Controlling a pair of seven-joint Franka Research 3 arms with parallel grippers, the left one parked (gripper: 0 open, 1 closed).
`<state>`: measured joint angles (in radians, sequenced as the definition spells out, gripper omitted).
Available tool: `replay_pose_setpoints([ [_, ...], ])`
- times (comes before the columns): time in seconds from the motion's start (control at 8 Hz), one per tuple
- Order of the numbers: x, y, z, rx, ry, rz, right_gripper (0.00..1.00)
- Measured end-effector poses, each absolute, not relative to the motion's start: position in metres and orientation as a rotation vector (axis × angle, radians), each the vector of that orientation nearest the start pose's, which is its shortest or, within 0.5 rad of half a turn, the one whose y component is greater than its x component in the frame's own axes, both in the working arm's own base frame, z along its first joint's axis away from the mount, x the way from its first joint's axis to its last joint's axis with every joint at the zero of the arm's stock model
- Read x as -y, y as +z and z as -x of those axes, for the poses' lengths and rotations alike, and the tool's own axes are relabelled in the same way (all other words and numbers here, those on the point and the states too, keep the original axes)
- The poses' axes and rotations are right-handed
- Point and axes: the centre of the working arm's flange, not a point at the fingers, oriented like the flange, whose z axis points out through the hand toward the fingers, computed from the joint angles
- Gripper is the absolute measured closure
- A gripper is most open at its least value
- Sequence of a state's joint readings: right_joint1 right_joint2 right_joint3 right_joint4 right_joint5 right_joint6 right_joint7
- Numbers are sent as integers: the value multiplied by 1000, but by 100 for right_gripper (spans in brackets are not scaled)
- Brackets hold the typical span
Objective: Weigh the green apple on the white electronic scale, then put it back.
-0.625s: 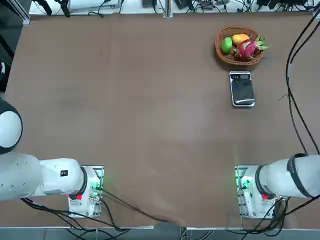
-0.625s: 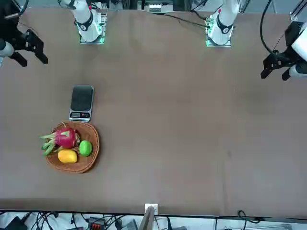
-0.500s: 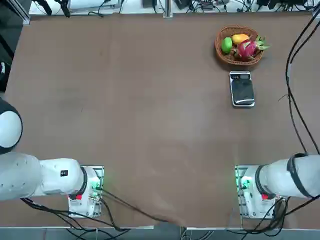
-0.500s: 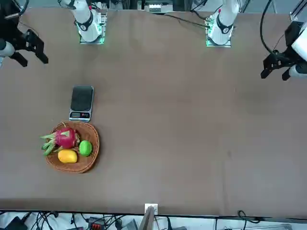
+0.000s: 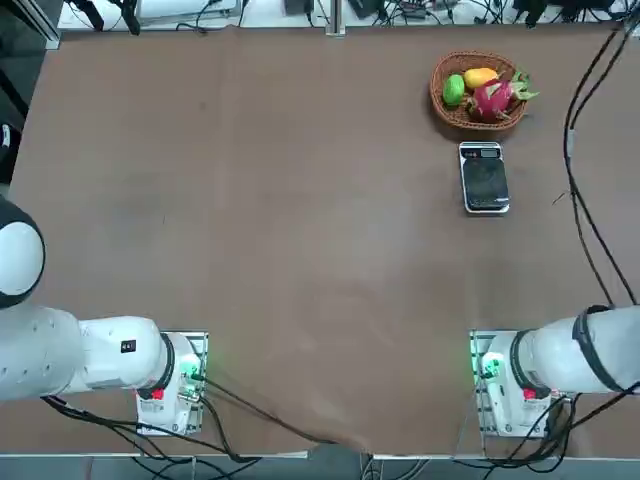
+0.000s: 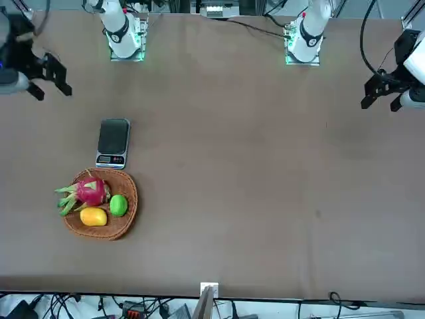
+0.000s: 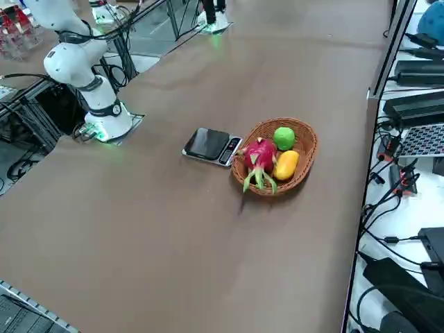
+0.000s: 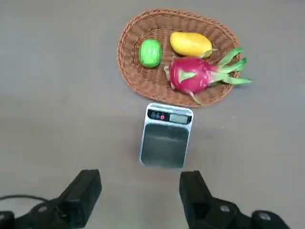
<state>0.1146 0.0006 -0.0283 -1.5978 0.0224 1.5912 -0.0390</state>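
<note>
Over at the far right of the brown table, the green apple sits inside the round wicker basket, on the side of the basket toward the table's middle, touching the weave and lying close beside its neighbours; it reads slightly oval from the wrist camera, long axis running roughly from the basket's rim toward the scale side, though no stem end can be made out. Next to it in the same basket, a yellow-orange fruit lies at the far edge and a pink dragon fruit with green leafy tips fills the side toward the table's right edge. Just in front of the basket, near it but not touching, the white electronic scale lies flat with nothing on its dark platform, its long axis pointing from the robot toward the basket and its display end nearest the wicker. And the right gripper hangs well above the table, short of the scale on the robot's side, fingers spread wide and holding nothing, both scale and basket clear in its view. Only the scale lies on the table between gripper and fruit. Black cables trail along the table's right edge, with more wiring and equipment beyond the far edge.
</note>
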Motion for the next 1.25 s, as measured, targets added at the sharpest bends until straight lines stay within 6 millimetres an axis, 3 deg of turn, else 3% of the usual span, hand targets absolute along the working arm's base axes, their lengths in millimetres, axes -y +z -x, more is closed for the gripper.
replay_pose_setpoints([
  [0.38, -57, 497, -624, 188, 34, 3121, 0],
  [0.75, -61, 386, -670, 222, 4, 3125, 0],
  [1.0, -62, 346, -681, 242, -18, 3126, 0],
  [1.25, -67, 323, -688, 256, -58, 3126, 0],
])
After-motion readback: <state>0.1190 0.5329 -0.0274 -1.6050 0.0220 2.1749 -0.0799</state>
